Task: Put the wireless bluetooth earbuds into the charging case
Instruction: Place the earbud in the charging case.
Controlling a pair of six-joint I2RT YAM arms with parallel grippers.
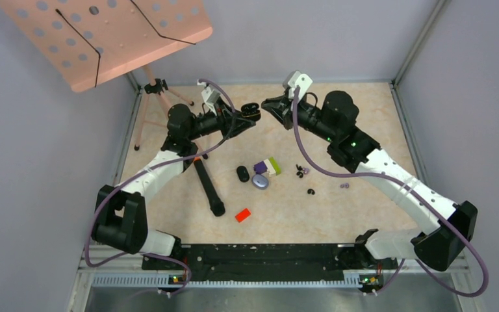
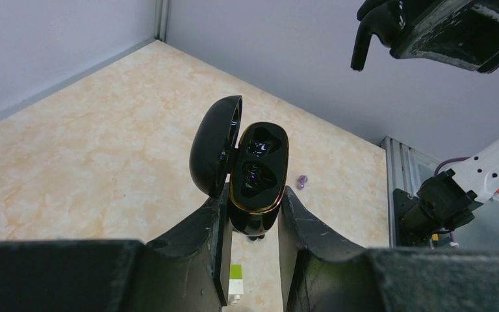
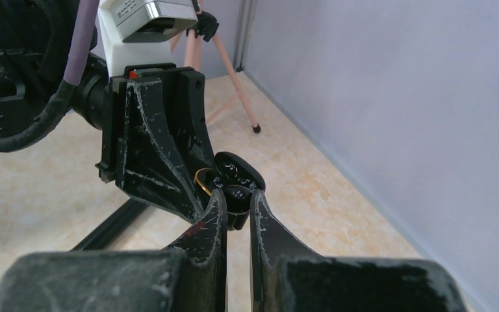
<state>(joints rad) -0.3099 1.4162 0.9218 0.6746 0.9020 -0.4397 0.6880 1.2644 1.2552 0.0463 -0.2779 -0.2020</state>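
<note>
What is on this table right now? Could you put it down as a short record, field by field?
left gripper: shut on the charging case, held up with its lid open
right gripper: jaws almost together, pointed at the open case; cannot tell if it pinches a bud
loose on the table: black earbuds and pale purple earbuds
other cases: closed black case, purple case
also there: red block

The glossy black charging case (image 2: 258, 162) (gold-rimmed, lid open) sits upright in the left end effector (image 2: 255, 201), earbuds (image 1: 301, 171) loose below.
</note>
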